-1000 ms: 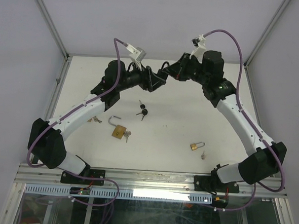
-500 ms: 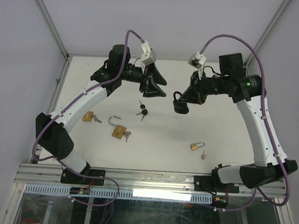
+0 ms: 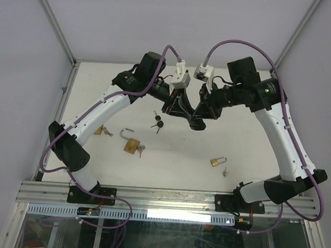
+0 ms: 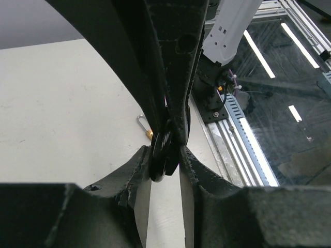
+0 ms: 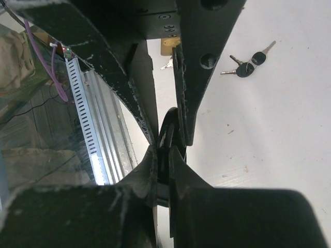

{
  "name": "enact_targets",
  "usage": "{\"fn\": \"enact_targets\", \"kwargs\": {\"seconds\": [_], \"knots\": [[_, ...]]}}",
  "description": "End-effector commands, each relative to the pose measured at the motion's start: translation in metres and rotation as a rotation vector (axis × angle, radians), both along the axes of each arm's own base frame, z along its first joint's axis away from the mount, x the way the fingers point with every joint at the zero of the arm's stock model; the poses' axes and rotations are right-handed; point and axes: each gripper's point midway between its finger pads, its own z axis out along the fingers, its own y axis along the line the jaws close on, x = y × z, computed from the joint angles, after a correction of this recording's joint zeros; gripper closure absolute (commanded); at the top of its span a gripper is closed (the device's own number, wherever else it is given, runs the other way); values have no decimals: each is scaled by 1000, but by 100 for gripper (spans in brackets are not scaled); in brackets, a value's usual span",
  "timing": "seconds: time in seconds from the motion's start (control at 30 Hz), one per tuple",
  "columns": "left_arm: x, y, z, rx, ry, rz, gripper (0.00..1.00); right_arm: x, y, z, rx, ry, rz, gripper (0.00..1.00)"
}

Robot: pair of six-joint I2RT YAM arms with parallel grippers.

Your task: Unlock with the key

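The left gripper [image 3: 184,111] is pointing in from the left, its fingers [image 4: 135,166] sitting on either side of the black lock [image 4: 162,155]. Whether they are pressing on it I cannot tell. The lock is hanging above the table [image 3: 232,134], between both sets of fingertips. The right gripper [image 5: 163,152] is meeting it from the right, its fingers [image 5: 147,161] pinching the lock between them. Below the fingers, an open brass lock [image 3: 131,146] is lying down and to their left. Black keys [image 3: 158,122] are lying just left of them, and another brass lock [image 3: 218,160] is lying down and to their right.
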Motion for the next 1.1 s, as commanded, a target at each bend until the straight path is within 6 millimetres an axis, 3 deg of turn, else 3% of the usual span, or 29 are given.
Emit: {"fn": "enact_targets", "kwargs": {"seconds": [0.0, 0.1, 0.3, 0.33, 0.4, 0.43, 0.47, 0.63, 0.73, 0.93, 1.07], "knots": [[-7, 3, 18, -51, -72, -43, 75, -1, 4, 25, 45, -104, 24, 100], [-9, 1, 18, -54, -75, -53, 99, -1, 6, 23, 45, -96, 28, 100], [-7, 2, 22, -75, -112, -14, 100, 4, 3, 35, 58, -159, -4, 100], [-1, 3, 26, -87, -85, 46, 100, 6, -1, 36, 56, -194, -22, 87], [12, 11, 44, -189, -17, 158, 100, 9, -11, 49, 103, -294, -73, 26], [17, 17, 56, -265, 0, 201, 100, 8, -16, 54, 143, -334, -95, 4], [21, 23, 69, -329, 24, 231, 100, 8, -19, 61, 197, -374, -106, 1], [27, 34, 108, -479, 121, 279, 100, 8, -19, 72, 468, -380, -110, 0], [22, 37, 125, -523, 132, 272, 100, 18, -20, 64, 536, -336, -151, 0], [17, 39, 131, -533, 134, 259, 100, 22, -13, 79, 683, -313, -124, 2], [13, 40, 138, -545, 117, 237, 100, 32, -11, 73, 668, -255, -137, 4]]}}
